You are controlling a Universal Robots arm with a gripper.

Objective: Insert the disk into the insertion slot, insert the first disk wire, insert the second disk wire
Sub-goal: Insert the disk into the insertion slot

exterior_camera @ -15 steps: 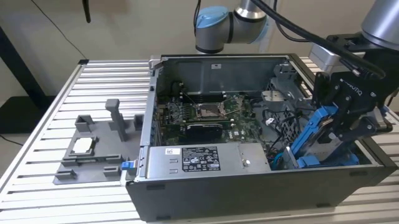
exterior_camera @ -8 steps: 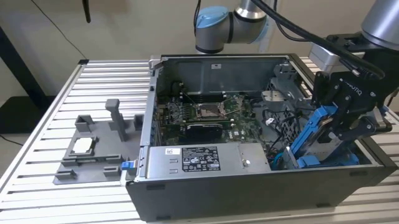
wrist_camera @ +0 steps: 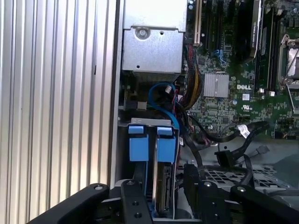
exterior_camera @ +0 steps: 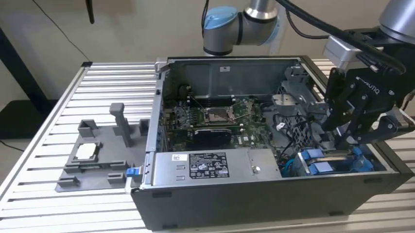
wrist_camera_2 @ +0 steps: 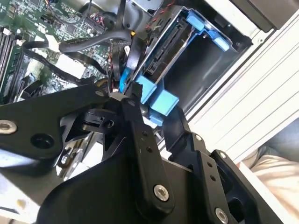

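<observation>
1. Your case (exterior_camera: 259, 199) lies open on the bench (exterior_camera: 110, 82). In the exterior view, the slot (exterior_camera: 334, 162) sits at the case's 4 o'clock corner.
2. The disk (wrist_camera: 163, 186) stands in the slot, its blue tabs (wrist_camera: 138, 148) at the mouth.
3. Your claw (exterior_camera: 350, 143) hangs at those tabs; it is partly open.
4. At 9 o'clock, the tray (exterior_camera: 84, 172) holds a small pale square (exterior_camera: 87, 151).

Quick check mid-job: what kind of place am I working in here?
Probably a robotics lab bench for PC assembly trials: a slatted aluminium table, an open computer case with its motherboard exposed, and a grey fixture tray beside it.
</observation>
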